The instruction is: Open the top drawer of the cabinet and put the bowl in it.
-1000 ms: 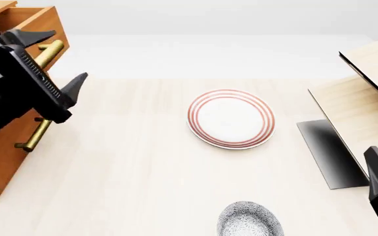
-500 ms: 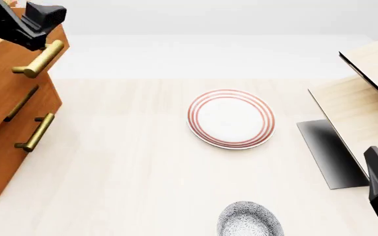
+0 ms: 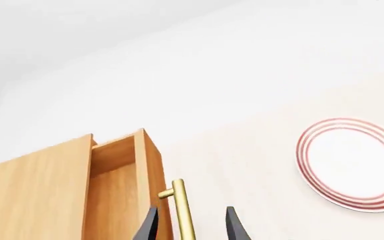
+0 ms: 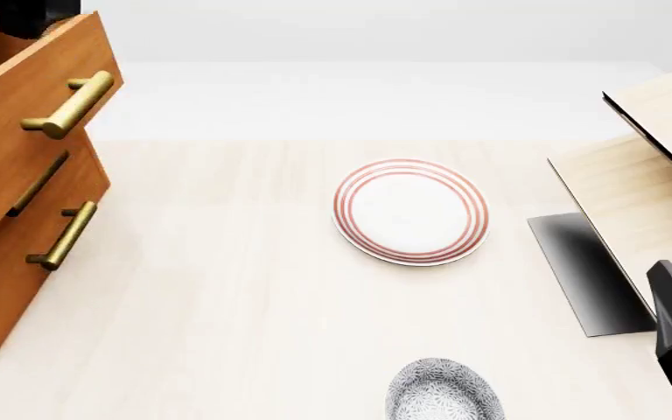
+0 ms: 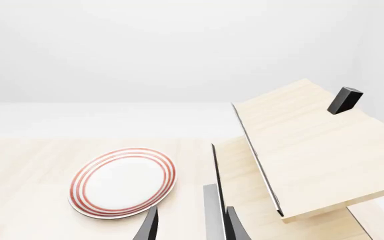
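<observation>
A: Nearest us, at 6 o'clock on the table's front edge, sits the bowl (image 4: 444, 391) — small, round, deep, densely speckled blue-grey. Nothing touches it.

B: And the right gripper (image 5: 188, 227)?

A: At 4 o'clock, fingers apart, empty. The next move, I'd judge, is to come down over the bowl's rim squarely (a curved, glossy wall could slip).

B: Farther out?

A: A flat plate (image 4: 411, 210) with red rings at centre. At 10 o'clock the orange-brown wooden cabinet (image 4: 3, 289), its top drawer (image 4: 32, 114) pulled out — pale inside, brass bar handle (image 3: 183, 212).

B: The left gripper (image 3: 190, 227)?

A: Its fingers stand apart, well clear of that handle, not clamped on it
</observation>
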